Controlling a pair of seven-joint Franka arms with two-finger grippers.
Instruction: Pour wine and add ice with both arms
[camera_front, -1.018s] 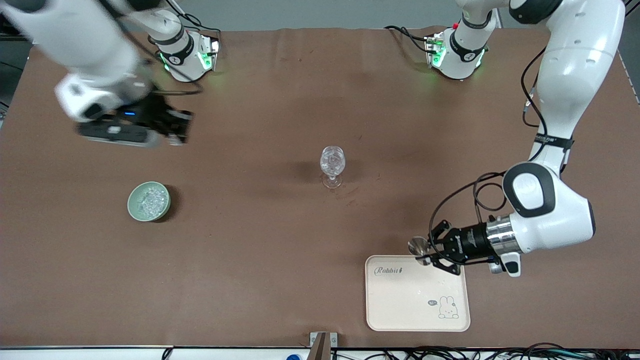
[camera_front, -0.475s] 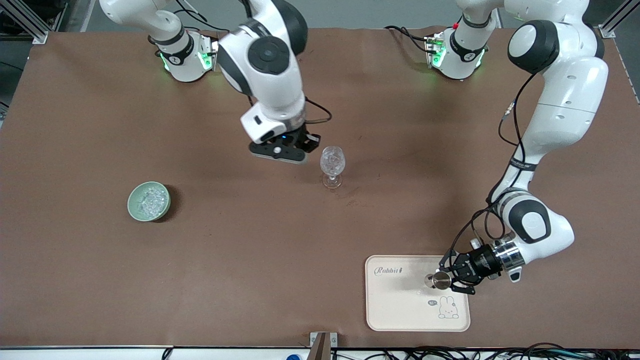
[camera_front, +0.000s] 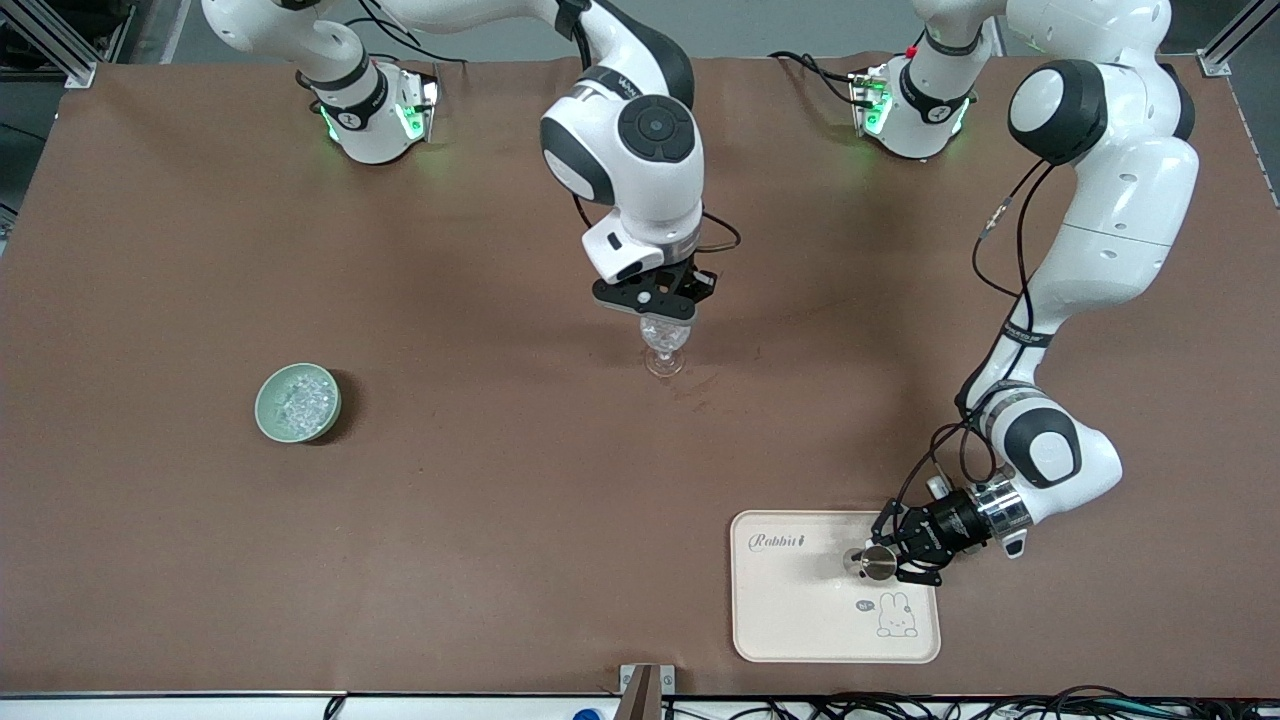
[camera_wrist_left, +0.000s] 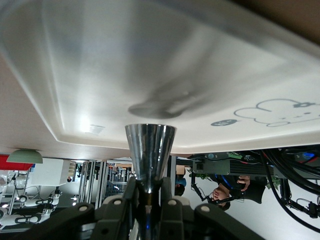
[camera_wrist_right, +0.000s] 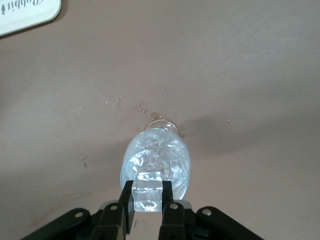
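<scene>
A clear stemmed glass (camera_front: 665, 352) with ice chunks inside stands mid-table. My right gripper (camera_front: 655, 308) hangs right over its mouth, shut on a clear ice cube (camera_wrist_right: 149, 191); the glass (camera_wrist_right: 156, 157) shows directly below the cube. A green bowl (camera_front: 266, 420) heaped with ice (camera_front: 300, 398) sits toward the right arm's end of the table. My left gripper (camera_front: 893, 558) is shut on a small conical steel cup (camera_front: 878, 563) over the cream rabbit tray (camera_front: 800, 620). The cup (camera_wrist_left: 150, 147) is held by its narrow part close to the tray (camera_wrist_left: 150, 65).
Small wet spots mark the brown table (camera_front: 705, 395) by the glass foot. The tray's corner shows in the right wrist view (camera_wrist_right: 25, 12). Cables and a metal bracket (camera_front: 645, 685) lie at the table edge nearest the front camera.
My right arm swung from the right arm's end of the table to over the glass. My left gripper lowered the steel cup from the tray's edge to over the tray.
</scene>
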